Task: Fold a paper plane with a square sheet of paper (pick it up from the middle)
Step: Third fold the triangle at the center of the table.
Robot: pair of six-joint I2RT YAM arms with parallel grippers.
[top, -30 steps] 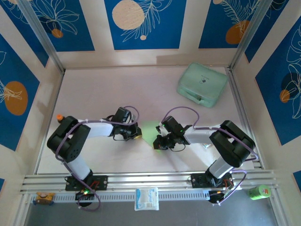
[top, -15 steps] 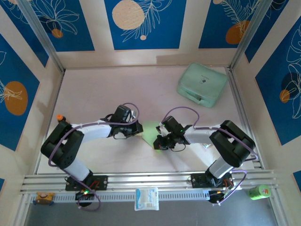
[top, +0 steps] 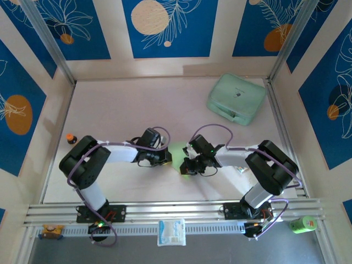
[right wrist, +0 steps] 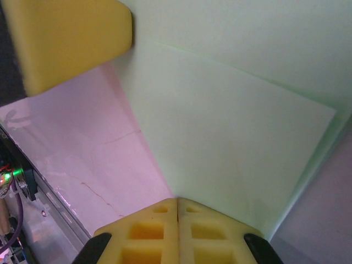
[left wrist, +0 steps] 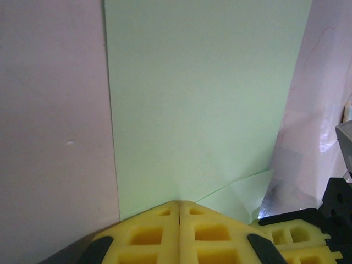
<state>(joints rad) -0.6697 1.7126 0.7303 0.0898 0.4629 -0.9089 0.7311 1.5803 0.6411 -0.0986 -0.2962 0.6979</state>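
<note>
The light-green sheet of paper (top: 177,150) lies flat on the table between my two grippers. One flap (left wrist: 242,193) is folded over it, and the folded layer (right wrist: 231,143) also faces the right wrist camera. My left gripper (top: 165,158) is shut, its yellow tips (left wrist: 180,204) resting on the paper's near edge. My right gripper (top: 187,165) is shut too, its tips (right wrist: 177,201) pressing at the paper's edge. The two grippers sit close together, and each wrist view catches a finger of the other. A paper plane is not yet finished.
A mint-green case (top: 236,99) sits at the back right of the table. A white-and-blue packet (top: 171,232) lies on the front rail, with a green can (top: 302,224) at its right end. A small orange-capped item (top: 70,138) stands by the left wall.
My left arm has swung right, bringing its gripper from beside the paper onto its left part. The orange-capped item behind the left arm is now uncovered. The right arm has stayed put.
</note>
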